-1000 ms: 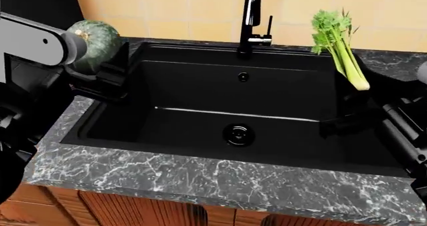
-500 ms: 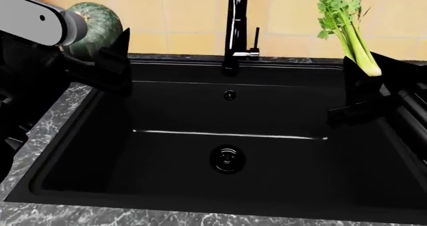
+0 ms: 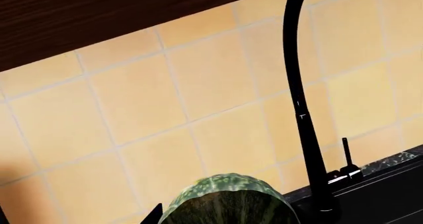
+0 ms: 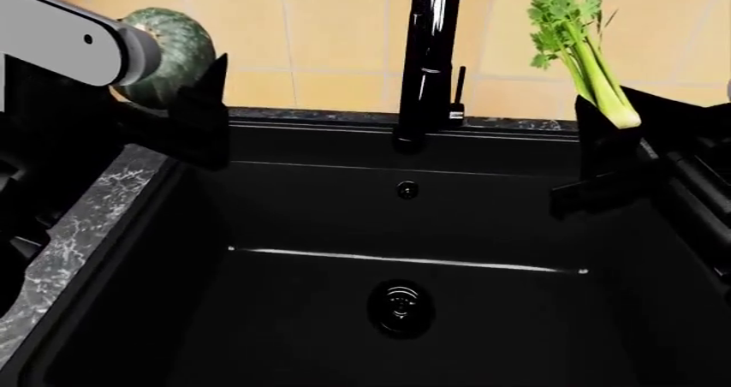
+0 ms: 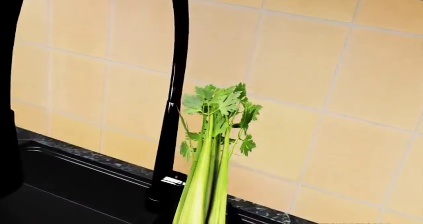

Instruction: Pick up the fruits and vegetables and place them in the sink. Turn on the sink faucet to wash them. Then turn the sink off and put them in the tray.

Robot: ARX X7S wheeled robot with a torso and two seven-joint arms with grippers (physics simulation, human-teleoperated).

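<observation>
The squash [image 4: 171, 49] is pinched between the fingers of the left gripper [image 4: 188, 104] and held above the left rim of the sink [image 4: 297, 224]. The celery bunch [image 4: 583, 53] is gripped upright, leaves up, by the fingers of the right gripper [image 4: 611, 151] over the sink's right side. The faucet [image 4: 429, 62] stands between them at the back rim, before a tiled wall [image 5: 317, 85].
</observation>
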